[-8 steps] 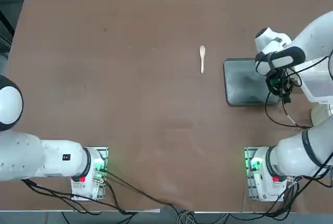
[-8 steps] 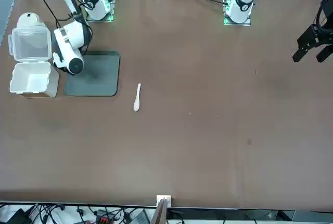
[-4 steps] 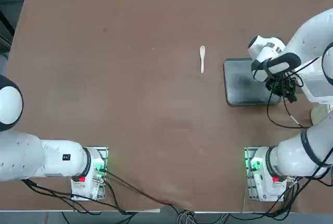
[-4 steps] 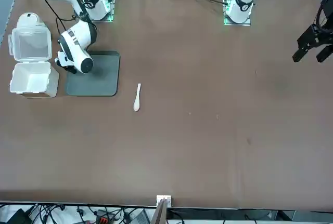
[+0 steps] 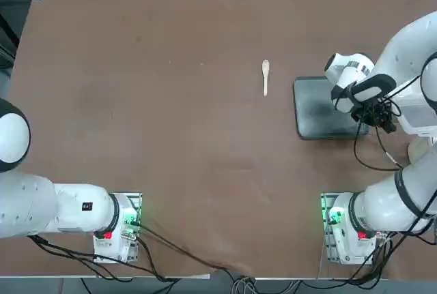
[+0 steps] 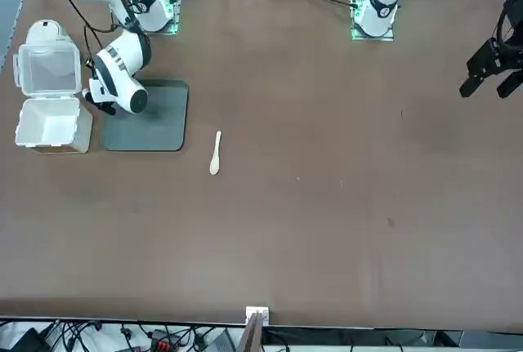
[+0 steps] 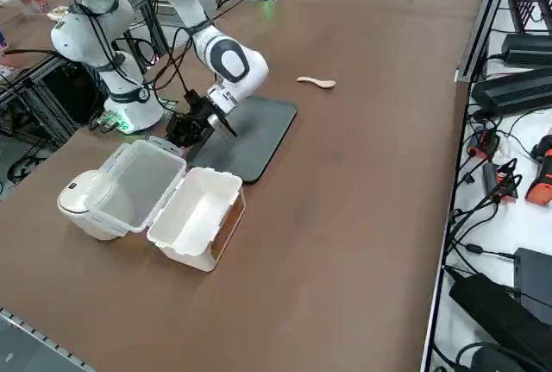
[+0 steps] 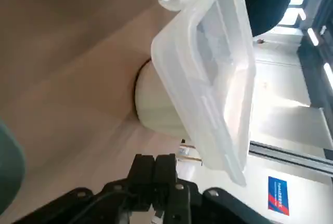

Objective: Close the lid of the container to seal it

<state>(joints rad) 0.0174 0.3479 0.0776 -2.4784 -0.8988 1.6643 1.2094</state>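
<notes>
Because the lid (image 7: pixel 142 184) must swing over from its hinge, you have the right tool (image 8: pixel 155 160) shut, its fingertips together with nothing between them, presumably to push rather than pinch. In the front view, the container (image 6: pixel 51 123) sits at about ten o'clock on the worktop (image 6: pixel 286 205), upright and open. Its lid lies folded back at the box's twelve o'clock, its outer part over the round cream-white vessel (image 7: pixel 82 204), which seems to prop it off the worktop. That raised edge should give you room to get the fingertips underneath.

Your tool hangs at the box's two o'clock, above the grey tray (image 6: pixel 145 115) and apart from the lid; coming from there probably keeps the arm off the box. Next you likely need to reach the lid's far underside and sweep it towards the box's six o'clock, then press down. Push too low and the light box may slide.
</notes>
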